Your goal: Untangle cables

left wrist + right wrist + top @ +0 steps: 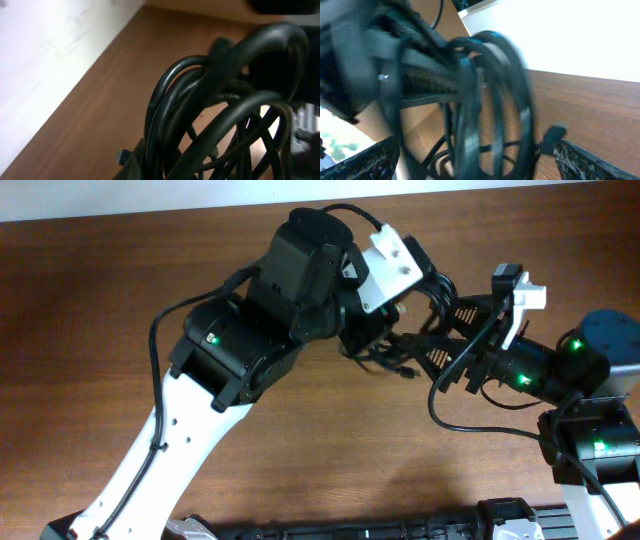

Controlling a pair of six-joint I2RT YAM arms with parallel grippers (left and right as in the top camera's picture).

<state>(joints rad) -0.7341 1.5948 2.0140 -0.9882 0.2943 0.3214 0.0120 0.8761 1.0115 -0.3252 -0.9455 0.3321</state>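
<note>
I found the thin black looped cables (400,350) bunched in a tangle between both arms, slightly right of centre. Left gripper (385,330) was clamped on them; right gripper (450,340) stood spread wide.

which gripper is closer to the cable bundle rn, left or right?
Left. The left gripper is shut on the cables, loops bunched right at its fingers. The right gripper stands open beside the bundle, its fingers either side of the loops, not closed on them.
</note>
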